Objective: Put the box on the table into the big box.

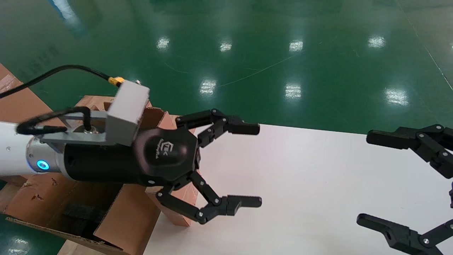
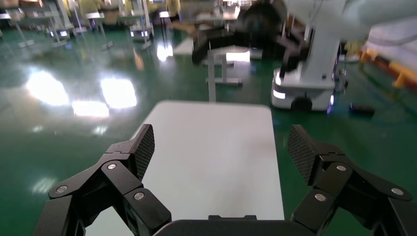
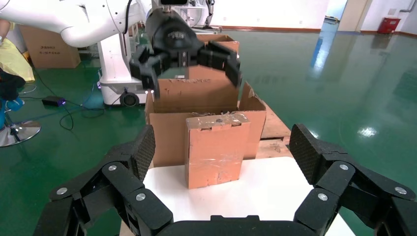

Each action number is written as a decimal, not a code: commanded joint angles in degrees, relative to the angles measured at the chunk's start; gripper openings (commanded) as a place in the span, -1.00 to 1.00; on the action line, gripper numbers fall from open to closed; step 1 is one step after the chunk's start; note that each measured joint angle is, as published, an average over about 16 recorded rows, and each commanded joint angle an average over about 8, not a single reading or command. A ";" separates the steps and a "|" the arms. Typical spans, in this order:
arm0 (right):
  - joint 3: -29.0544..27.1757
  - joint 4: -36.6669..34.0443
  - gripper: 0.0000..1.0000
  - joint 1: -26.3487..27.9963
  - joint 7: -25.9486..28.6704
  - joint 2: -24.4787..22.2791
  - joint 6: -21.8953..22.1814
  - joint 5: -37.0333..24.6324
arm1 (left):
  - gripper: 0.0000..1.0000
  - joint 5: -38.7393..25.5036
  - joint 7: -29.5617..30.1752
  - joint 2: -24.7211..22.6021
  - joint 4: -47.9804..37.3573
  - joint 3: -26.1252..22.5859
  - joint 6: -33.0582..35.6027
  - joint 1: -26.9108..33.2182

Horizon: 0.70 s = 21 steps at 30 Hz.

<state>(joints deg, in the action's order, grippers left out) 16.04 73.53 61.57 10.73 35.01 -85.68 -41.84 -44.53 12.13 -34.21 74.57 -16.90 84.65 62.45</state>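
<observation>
- The box stands upright at the table edge, just before the big box; a clumsy pinch could topple it.
- Left gripper hovers above it, fingers apart, empty; right gripper likewise spread, facing it; the arms could collide.

Upright box before big box

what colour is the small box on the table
Brown cardboard box, seen best in the right wrist view.
</observation>
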 commanded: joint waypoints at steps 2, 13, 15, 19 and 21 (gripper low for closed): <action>0.01 -0.02 1.00 0.01 -0.01 0.00 0.00 0.01 | 1.00 -1.50 0.61 0.49 0.69 -0.42 -0.60 0.52; 0.06 -0.03 1.00 0.03 -0.04 -0.02 0.00 0.04 | 1.00 -22.81 15.26 0.90 2.68 -9.49 -1.10 12.00; 0.07 -0.03 1.00 0.03 -0.04 -0.02 0.01 0.04 | 1.00 -28.35 19.74 -0.30 2.71 -12.14 -0.03 15.42; 0.09 -0.03 1.00 0.04 -0.05 -0.03 0.01 0.05 | 1.00 -38.53 28.66 -3.48 2.68 -17.16 2.50 22.23; 0.10 -0.03 1.00 0.04 -0.06 -0.03 0.02 0.06 | 1.00 -42.42 32.60 -5.07 2.60 -19.35 3.57 25.20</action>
<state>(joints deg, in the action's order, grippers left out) 16.14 73.50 61.60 10.67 34.98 -85.67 -41.78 -85.51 44.54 -38.97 77.08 -36.28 87.88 87.11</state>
